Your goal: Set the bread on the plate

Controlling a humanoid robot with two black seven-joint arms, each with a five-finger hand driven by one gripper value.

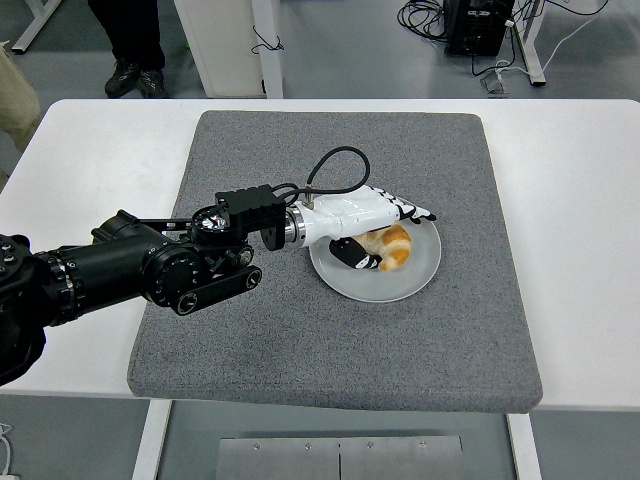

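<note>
The golden bread (392, 247) lies on the grey plate (412, 285), in its upper middle part. My left hand (393, 235), white on a black arm reaching in from the left, hovers over the plate's far part. Its fingers (408, 212) stretch out flat just above the bread, and the dark thumb (356, 256) sits beside the bread's left end. The hand is open and no longer wrapped around the bread. My right arm is out of sight.
The plate sits right of centre on a large grey mat (330, 340) covering the white table (580, 200). A black cable (335, 165) loops above the wrist. A person's legs (135, 50) stand beyond the table's far left corner.
</note>
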